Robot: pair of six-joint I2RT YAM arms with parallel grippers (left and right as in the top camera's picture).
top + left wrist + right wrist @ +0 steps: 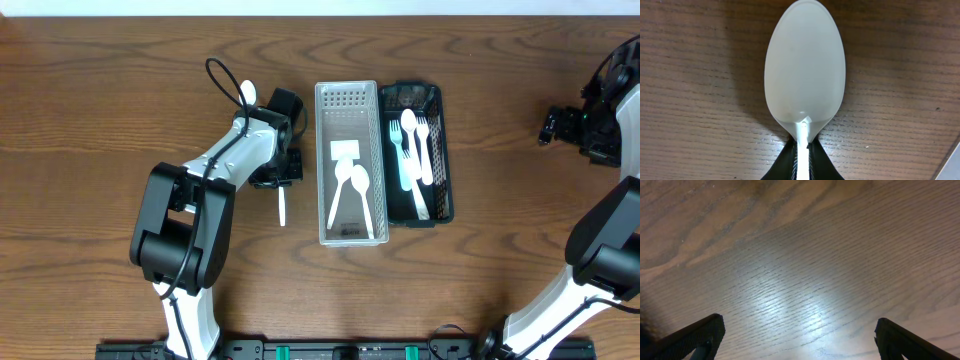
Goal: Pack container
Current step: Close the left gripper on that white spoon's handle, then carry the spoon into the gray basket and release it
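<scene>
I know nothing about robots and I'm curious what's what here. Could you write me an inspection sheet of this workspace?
Surface: wooden table, bare grain, no spills seen.
Job's things: clear tray holding two white spoons and a white card; black tray right beside it, holding white cutlery; loose spoon left of the trays.
Clutter: nothing seen.
Grippers: left gripper, jaws shut on the loose spoon's handle; right gripper, jaws wide open over bare wood, holding nothing.
Cables: black cable looped by the left arm.
Surroundings: pale strip past the far edge; black rail at the near edge.
</scene>
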